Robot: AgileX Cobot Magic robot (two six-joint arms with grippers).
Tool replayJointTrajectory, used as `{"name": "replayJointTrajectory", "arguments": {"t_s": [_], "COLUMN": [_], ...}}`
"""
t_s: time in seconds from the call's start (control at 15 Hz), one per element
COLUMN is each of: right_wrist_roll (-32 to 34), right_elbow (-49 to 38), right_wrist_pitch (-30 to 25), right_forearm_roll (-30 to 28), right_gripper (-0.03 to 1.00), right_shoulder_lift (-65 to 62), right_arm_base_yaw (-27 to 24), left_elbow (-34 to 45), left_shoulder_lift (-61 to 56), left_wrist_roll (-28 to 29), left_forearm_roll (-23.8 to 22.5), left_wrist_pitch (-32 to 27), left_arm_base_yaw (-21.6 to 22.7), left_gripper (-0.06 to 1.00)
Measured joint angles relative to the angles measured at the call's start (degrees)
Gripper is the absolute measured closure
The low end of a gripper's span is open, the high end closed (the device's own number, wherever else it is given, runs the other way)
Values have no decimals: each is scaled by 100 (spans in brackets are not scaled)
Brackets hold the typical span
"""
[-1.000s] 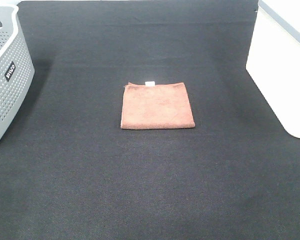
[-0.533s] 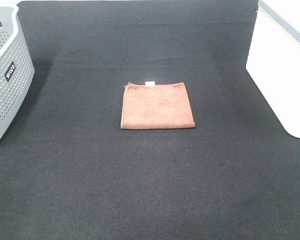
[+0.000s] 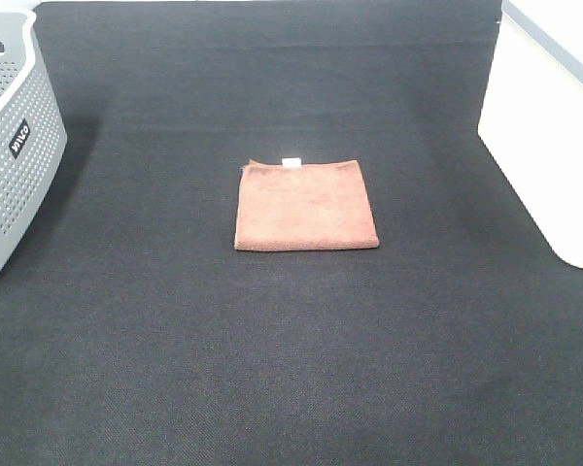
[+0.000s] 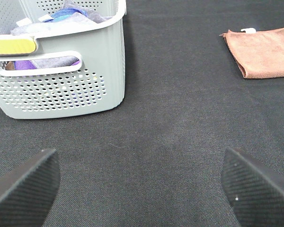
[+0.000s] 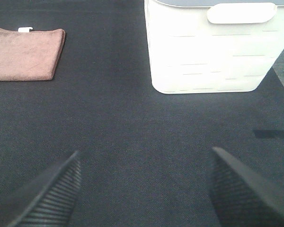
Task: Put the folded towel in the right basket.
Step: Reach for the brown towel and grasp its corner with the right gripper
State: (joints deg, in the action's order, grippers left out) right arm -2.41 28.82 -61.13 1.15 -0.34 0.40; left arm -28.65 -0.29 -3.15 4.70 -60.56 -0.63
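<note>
A folded brown towel (image 3: 306,206) with a small white tag lies flat in the middle of the black table. It also shows in the left wrist view (image 4: 262,57) and in the right wrist view (image 5: 26,54). The white right basket (image 3: 554,126) stands at the right edge; the right wrist view shows its side and handle (image 5: 213,47). My left gripper (image 4: 141,189) is open and empty over bare mat, well short of the towel. My right gripper (image 5: 143,189) is open and empty in front of the white basket. Neither gripper shows in the exterior view.
A grey perforated basket (image 3: 10,146) stands at the left edge, holding several coloured cloths (image 4: 61,19). The black mat (image 3: 301,349) covers the whole table.
</note>
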Motion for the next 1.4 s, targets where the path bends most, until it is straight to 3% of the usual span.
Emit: {"name": "replayJointTrajectory", "arguments": {"t_s": [1.4], "right_wrist_roll": [0], "right_elbow": [0], "right_wrist_pitch": [0], "right_forearm_roll": [0], "right_gripper": [27], "right_shoulder_lift": [0], "right_arm_base_yaw": [0], "left_elbow": [0], "left_shoulder_lift": [0], "left_wrist_roll": [0], "left_forearm_roll": [0], "left_wrist_pitch": [0], "left_arm_base_yaw": [0], "left_gripper": [7]}}
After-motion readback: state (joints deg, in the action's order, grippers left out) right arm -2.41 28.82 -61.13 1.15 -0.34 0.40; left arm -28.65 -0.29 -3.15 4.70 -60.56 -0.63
